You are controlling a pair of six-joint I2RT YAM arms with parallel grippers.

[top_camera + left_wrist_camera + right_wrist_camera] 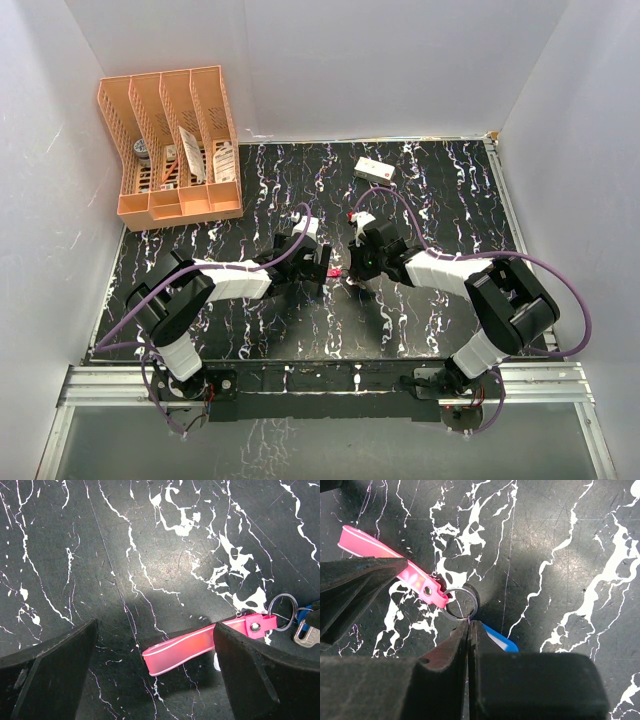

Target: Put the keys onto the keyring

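Here, the right gripper's (468, 625) fingers press together, tips at the thin wire keyring (461, 604) just ahead; a blue key (499, 641) peeks out beside them, and whether it is pinched is unclear. The left gripper (155, 632), spread wide, straddles the limp pink strap (195, 647) riveted to the ring. The pieces look light and slippery; grasp the key's flat head. Open table (560, 555) surrounds both.

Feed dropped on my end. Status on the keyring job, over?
Left end effector open, straddling pink strap. Right end effector shut at ring edge. Blue key at its tips, threading unclear. No obstruction seen.
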